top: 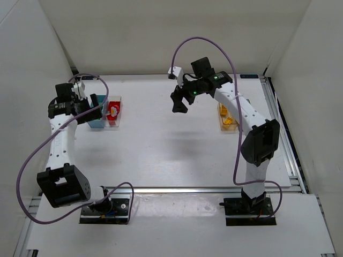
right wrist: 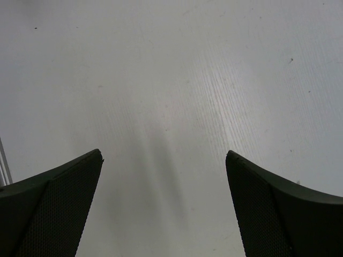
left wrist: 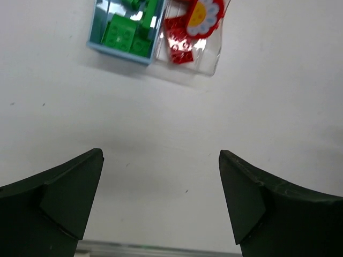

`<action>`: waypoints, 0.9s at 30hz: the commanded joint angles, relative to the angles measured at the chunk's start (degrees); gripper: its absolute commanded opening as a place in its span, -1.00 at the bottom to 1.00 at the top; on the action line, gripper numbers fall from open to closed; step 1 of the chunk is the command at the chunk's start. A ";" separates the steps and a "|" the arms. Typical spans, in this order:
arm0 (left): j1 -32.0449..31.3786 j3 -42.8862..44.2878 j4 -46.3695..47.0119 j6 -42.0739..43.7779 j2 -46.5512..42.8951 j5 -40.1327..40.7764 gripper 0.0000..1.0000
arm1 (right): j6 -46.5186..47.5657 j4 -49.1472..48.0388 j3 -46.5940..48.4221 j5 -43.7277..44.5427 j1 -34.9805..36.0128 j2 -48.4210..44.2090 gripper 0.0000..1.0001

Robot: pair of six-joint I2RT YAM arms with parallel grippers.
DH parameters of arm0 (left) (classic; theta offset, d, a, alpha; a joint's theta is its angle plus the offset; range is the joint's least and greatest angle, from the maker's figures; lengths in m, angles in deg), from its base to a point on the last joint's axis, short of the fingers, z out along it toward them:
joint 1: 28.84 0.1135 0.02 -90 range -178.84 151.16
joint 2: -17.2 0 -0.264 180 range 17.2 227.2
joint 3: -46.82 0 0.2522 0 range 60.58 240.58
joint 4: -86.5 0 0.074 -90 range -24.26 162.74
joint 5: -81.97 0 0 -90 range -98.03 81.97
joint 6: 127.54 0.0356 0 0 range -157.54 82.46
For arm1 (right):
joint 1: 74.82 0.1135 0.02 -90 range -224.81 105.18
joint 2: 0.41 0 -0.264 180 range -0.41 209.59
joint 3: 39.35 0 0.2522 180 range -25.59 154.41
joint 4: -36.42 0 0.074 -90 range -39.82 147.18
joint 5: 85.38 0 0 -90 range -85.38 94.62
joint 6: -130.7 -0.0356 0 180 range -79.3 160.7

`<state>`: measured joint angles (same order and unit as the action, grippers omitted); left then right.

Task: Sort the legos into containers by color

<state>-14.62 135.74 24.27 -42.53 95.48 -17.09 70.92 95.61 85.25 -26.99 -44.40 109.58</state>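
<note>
Two sets of fingers: both spread wide, nothing btwn either pair.
L fingers: apart & empty; bare desk beneath them in wrist view, two bins ahead at top of that view.
R fingers: apart & empty; wrist view shows only bare desk below. In top view they hang over mid-desk, well apart from every bin.
Blue bin: far-left part of desk, just beside L fingers in top view. Holds green legos, several pcs, exact count unclear.
Clear bin: just beside blue bin's R side, long walls parallel. Holds red legos plus a flower pc w/ red rim, white petals, yellow centre.
Orange bin: R side of desk, partly hidden behind R arm. Contents look yellow-orange thru the tinted wall; can't tell pcs apart.
L arm: runs along desk's left edge, wrist turned toward blue bin.
Cables: purple, one loop per arm.
</note>
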 commanded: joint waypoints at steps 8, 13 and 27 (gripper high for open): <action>1.60 -3.43 -18.23 15.45 -10.16 24.43 0.99 | 3.79 2.73 6.92 0.68 2.02 4.43 0.98; 3.09 -6.95 -24.56 15.80 -14.47 29.70 0.99 | 5.29 4.14 9.65 0.59 2.37 6.10 0.98; 20.84 -21.62 -28.62 26.68 -21.77 34.54 0.91 | 9.51 5.81 11.06 0.77 2.37 7.95 0.98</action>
<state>2.77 115.72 -3.97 -20.80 75.29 14.32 78.74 100.66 94.61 -26.10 -42.15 117.21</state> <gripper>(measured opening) 0.960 0.989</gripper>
